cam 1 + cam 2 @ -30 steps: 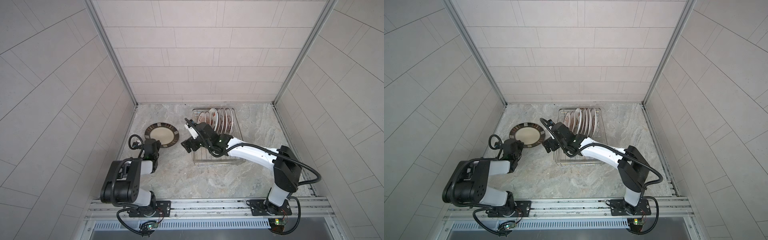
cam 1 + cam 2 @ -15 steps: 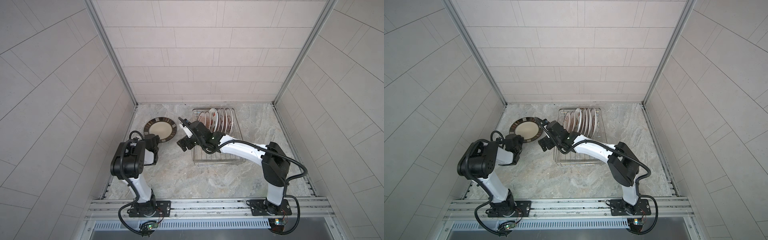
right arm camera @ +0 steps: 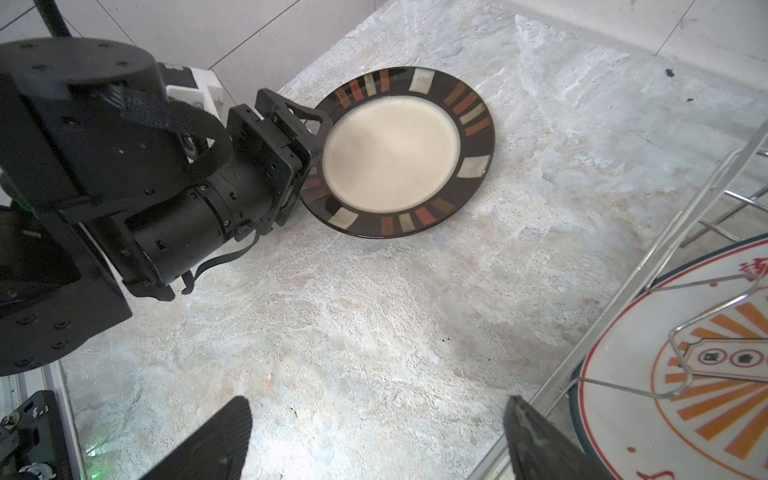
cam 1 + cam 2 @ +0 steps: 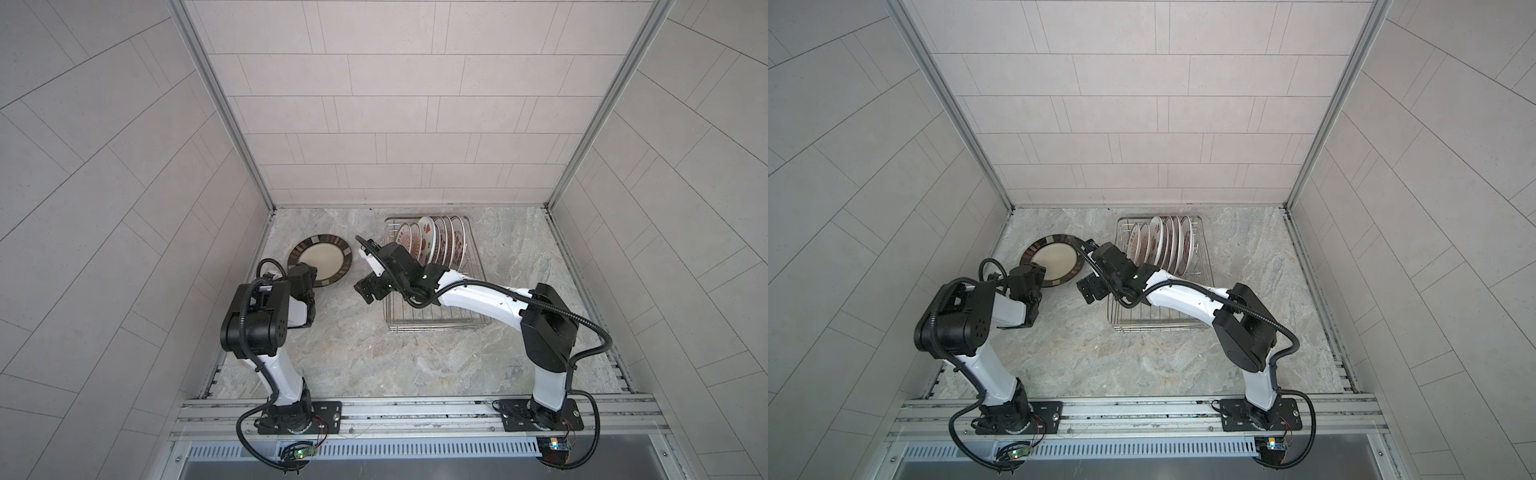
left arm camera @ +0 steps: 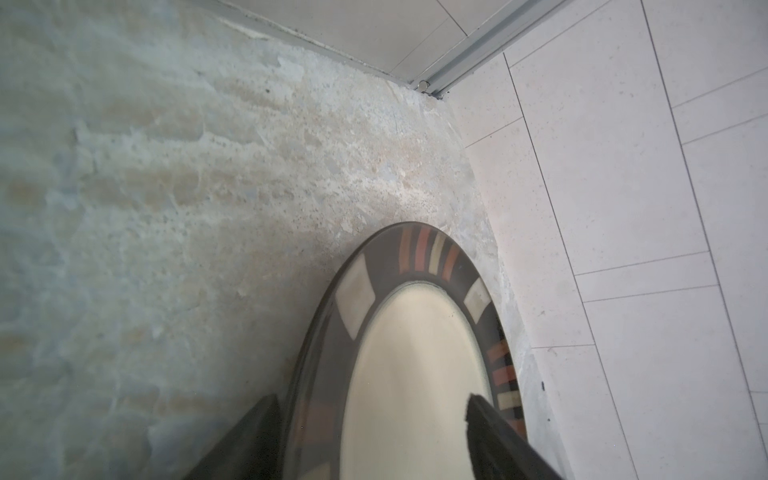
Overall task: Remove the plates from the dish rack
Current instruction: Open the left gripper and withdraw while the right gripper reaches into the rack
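A dark-rimmed plate with a cream middle lies flat on the stone counter at the back left. My left gripper is open at its near edge, one finger over the plate and one outside the rim. Several white printed plates stand upright in the back of the silver wire dish rack. The nearest of them, with an orange sunburst, shows in the right wrist view. My right gripper hangs open and empty just left of the rack.
Tiled walls close in the counter on three sides, the left one close to the flat plate. A metal rail with both arm bases runs along the front edge. The right arm reaches over the rack's front half.
My left gripper has opened and let go of the dark-rimmed plate, which now lies flat a little farther back. The left elbow has lowered. My right gripper has drifted slightly leftward.
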`<action>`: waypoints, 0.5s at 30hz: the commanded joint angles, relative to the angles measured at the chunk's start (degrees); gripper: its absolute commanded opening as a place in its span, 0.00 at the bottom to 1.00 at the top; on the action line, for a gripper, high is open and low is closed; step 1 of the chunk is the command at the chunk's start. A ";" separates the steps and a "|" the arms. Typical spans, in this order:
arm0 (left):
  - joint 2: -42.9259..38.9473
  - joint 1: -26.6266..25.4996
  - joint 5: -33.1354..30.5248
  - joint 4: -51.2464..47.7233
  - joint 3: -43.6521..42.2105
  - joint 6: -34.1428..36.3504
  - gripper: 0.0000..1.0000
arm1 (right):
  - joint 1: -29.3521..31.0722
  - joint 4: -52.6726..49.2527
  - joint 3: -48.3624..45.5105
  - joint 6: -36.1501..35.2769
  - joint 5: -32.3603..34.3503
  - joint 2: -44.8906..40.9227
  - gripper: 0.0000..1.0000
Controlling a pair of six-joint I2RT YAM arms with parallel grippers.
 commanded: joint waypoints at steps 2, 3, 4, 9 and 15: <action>-3.86 0.44 -4.46 0.63 -2.97 0.95 0.91 | 0.46 0.95 -1.78 -0.36 0.01 -3.46 0.96; -4.55 0.35 -4.76 1.34 -3.78 1.01 0.96 | 0.52 1.25 -2.27 -0.44 -0.07 -3.93 0.96; -5.54 0.37 -5.01 1.73 -4.58 1.27 0.97 | 0.61 1.69 -3.07 -0.51 -0.09 -4.77 0.96; -11.60 0.34 -6.06 1.05 -8.59 1.73 0.99 | 1.22 3.38 -7.08 -0.64 0.83 -9.59 0.99; -19.67 0.30 -1.92 -0.55 -13.11 3.14 1.00 | 2.38 4.72 -12.44 -0.40 5.16 -16.56 1.00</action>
